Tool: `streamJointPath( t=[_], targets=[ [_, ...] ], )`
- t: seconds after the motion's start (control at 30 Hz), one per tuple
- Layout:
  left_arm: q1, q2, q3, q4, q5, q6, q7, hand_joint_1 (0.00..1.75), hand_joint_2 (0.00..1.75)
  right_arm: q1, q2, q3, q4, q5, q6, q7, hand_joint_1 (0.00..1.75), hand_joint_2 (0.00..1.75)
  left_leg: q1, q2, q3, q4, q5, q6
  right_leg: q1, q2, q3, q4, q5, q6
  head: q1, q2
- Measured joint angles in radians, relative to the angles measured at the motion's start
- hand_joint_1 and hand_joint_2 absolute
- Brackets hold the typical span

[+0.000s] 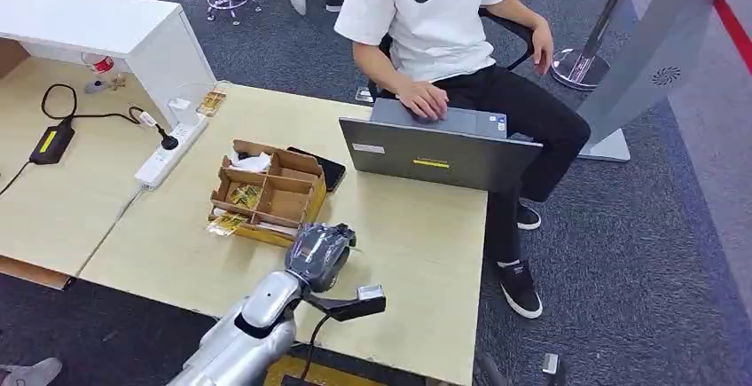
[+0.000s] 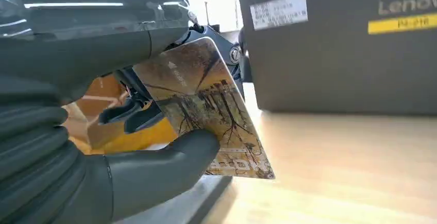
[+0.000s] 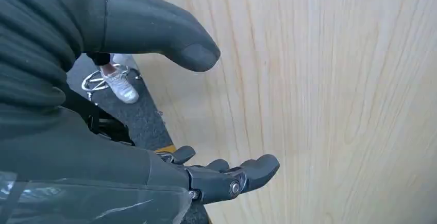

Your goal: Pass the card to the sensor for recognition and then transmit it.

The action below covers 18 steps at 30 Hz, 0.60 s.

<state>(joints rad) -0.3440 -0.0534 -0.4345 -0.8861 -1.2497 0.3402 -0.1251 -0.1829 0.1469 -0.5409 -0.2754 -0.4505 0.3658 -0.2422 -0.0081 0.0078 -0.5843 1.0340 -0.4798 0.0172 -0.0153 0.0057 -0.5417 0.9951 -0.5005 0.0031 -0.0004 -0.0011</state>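
A card (image 2: 206, 105) printed with brown bare trees is pinched between the thumb and the fingers of my left hand (image 2: 93, 131). In the head view my left hand (image 1: 319, 253) is down at the wooden table (image 1: 417, 253), just in front of the near corner of a cardboard divider box (image 1: 266, 195) holding more cards. A flat black device (image 1: 326, 171), which may be the sensor, lies behind the box. My right hand (image 3: 170, 105) is beside the table's right edge, thumb and fingers apart, holding nothing.
A grey laptop (image 1: 439, 151) stands open at the table's far edge, its lid (image 2: 340, 44) facing my left hand. A person in a white T-shirt (image 1: 426, 13) sits behind it, a hand on the keyboard. A power strip (image 1: 168, 151) and charger lie left.
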Motion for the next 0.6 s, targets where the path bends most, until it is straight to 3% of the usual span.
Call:
streamJointPath(
  t=[0.3,0.6],
  targets=[
    [-0.071,0.042,0.05,-0.066,0.007,0.044,0.016,1.75,1.75,0.0,0.0,0.01,0.0,-0.001,-0.001,-0.001,0.0,1.75,0.0,0.0,0.0,0.0,0.001,0.0,0.0,0.0,0.0,0.001,0.0,0.0,0.0,0.0],
    [-0.081,0.101,0.17,-0.238,0.124,0.097,-0.005,1.75,1.75,0.004,0.0,0.013,0.005,-0.021,0.0,-0.017,0.0,1.75,0.0,0.0,0.0,0.0,0.001,0.0,0.0,0.0,0.0,0.001,0.0,0.0,0.0,0.0]
  ],
)
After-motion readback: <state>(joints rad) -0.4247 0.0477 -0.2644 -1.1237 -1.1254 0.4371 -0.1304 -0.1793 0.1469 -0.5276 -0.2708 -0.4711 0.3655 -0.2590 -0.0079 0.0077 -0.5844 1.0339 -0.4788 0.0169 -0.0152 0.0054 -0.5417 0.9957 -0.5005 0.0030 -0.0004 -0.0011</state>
